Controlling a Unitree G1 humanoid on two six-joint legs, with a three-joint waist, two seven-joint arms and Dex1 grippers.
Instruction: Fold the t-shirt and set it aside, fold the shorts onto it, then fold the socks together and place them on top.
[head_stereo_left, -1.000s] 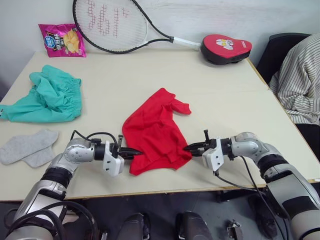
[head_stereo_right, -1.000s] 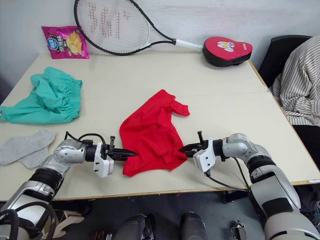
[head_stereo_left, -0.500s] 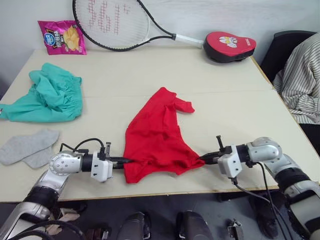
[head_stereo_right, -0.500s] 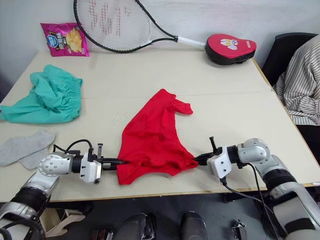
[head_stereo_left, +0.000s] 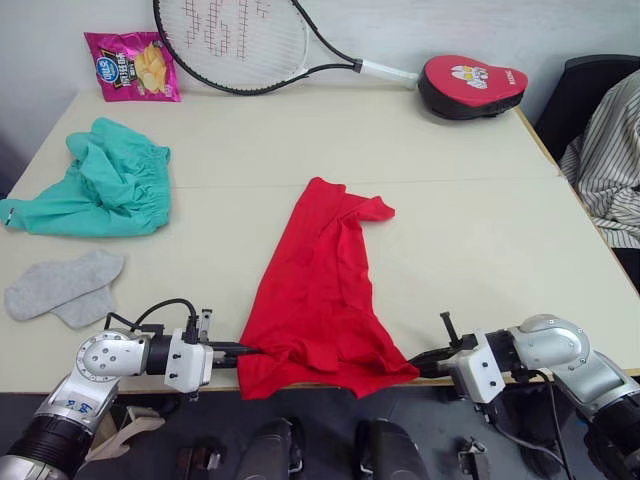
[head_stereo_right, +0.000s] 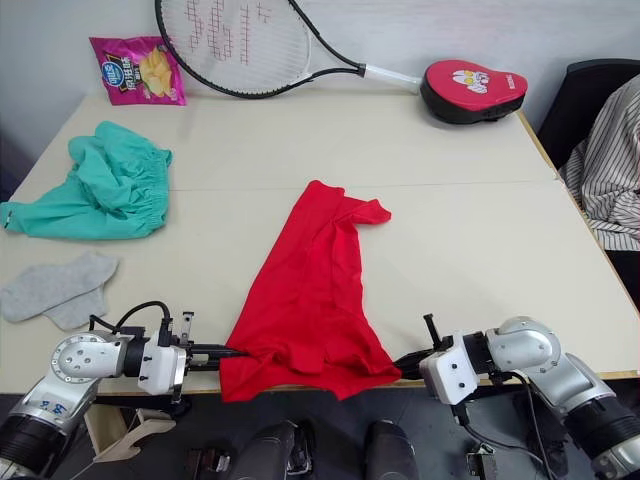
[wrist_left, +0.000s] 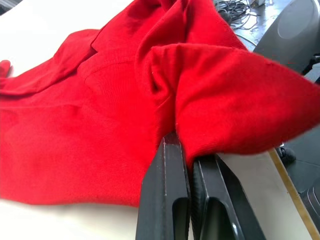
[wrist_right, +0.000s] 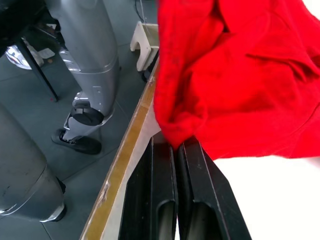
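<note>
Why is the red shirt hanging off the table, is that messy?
A bit. The t-shirt lies crooked and wrinkled, and its bottom edge spills over the table's front edge, where the left tool and right tool each pinch a corner. The shorts sit in a crumpled heap too.

The bright red short-sleeved cloth t-shirt (head_stereo_left: 325, 290) lies bunched in folds, so its small chest print and inner collar band are hidden. The black-framed racket (head_stereo_left: 240, 45) by the wall is cut off at the picture's top edge. A person's striped sleeve (head_stereo_left: 608, 160) is cut off at the right edge. The teal-green soft cloth shorts (head_stereo_left: 95, 185) run off the left edge.
</note>
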